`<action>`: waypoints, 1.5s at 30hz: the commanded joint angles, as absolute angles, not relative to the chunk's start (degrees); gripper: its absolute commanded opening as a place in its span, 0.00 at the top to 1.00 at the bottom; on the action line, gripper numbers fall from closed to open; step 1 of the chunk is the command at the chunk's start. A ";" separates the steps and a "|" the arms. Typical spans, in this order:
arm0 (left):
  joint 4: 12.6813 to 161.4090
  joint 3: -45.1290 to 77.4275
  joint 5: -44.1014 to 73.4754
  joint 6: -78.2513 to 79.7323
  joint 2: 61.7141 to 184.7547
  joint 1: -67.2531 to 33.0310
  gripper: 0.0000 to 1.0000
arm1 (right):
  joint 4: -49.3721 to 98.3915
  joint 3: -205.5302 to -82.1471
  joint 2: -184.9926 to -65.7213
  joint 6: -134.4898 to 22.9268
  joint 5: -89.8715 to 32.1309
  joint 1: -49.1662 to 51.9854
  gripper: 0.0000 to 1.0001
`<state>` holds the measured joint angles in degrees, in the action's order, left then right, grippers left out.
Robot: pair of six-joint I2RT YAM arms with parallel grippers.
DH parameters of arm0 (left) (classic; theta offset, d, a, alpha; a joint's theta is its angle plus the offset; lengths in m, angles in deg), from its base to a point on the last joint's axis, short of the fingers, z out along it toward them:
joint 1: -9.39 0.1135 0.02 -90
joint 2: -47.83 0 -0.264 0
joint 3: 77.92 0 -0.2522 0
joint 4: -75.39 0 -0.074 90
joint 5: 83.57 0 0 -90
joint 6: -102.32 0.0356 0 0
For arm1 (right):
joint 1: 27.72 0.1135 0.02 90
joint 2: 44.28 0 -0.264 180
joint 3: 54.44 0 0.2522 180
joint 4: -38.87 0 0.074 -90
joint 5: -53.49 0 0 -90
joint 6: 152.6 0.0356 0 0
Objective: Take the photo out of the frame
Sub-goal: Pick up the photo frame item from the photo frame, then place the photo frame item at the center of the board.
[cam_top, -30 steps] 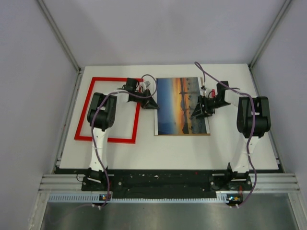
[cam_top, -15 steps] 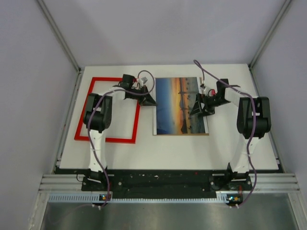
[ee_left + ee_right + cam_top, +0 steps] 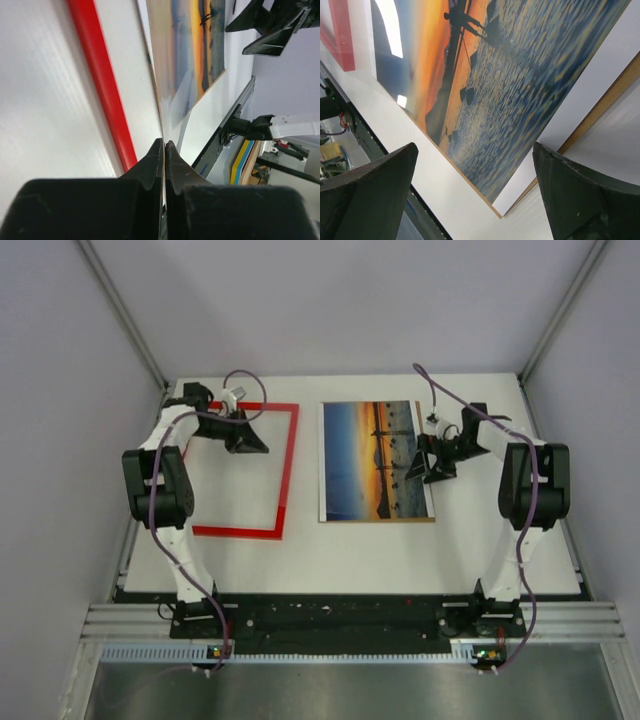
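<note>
The photo (image 3: pixel 375 460), an orange-and-blue sunset print, lies flat mid-table on a brown backing board (image 3: pixel 380 520), apart from the frame. The red frame (image 3: pixel 289 470) lies flat to its left, its left side hidden by my left arm. My left gripper (image 3: pixel 260 447) is shut above the white table inside the frame's opening, holding a thin clear sheet. In the left wrist view its jaws (image 3: pixel 164 143) meet beside the frame's red bar (image 3: pixel 102 85), with the photo (image 3: pixel 200 45) beyond. My right gripper (image 3: pixel 420 470) is open at the photo's right edge. Its wide jaws (image 3: pixel 475 145) straddle the print's corner (image 3: pixel 495 75) and the board's rim (image 3: pixel 600 115).
The white table (image 3: pixel 350 560) ends at a black strip and metal rail (image 3: pixel 350 620) by the arm bases. Pale walls (image 3: pixel 350 300) and aluminium posts close in the back and sides. The table's far edge lies just behind the frame and photo.
My left arm swung left, carrying its shut gripper from the photo's left edge to over the frame's opening. My right gripper opened wide and drew slightly right. Photo and frame stayed put.
</note>
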<state>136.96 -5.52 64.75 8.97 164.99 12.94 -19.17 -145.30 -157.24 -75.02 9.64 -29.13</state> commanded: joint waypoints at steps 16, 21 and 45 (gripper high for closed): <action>173.26 -12.48 54.07 46.77 164.45 36.62 1.00 | -19.72 -148.19 -154.76 -76.39 8.75 -28.86 0.01; 174.49 -15.83 51.78 48.27 167.71 40.15 1.00 | -19.89 -147.92 -154.40 -76.66 8.84 -28.68 0.01; 162.28 -25.85 45.00 36.23 164.73 40.06 0.12 | -19.46 -147.57 -152.03 -77.36 3.49 -28.24 0.01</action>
<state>164.11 -20.74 41.95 38.76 170.33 40.37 -20.41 -146.00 -156.59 -76.31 6.54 -28.58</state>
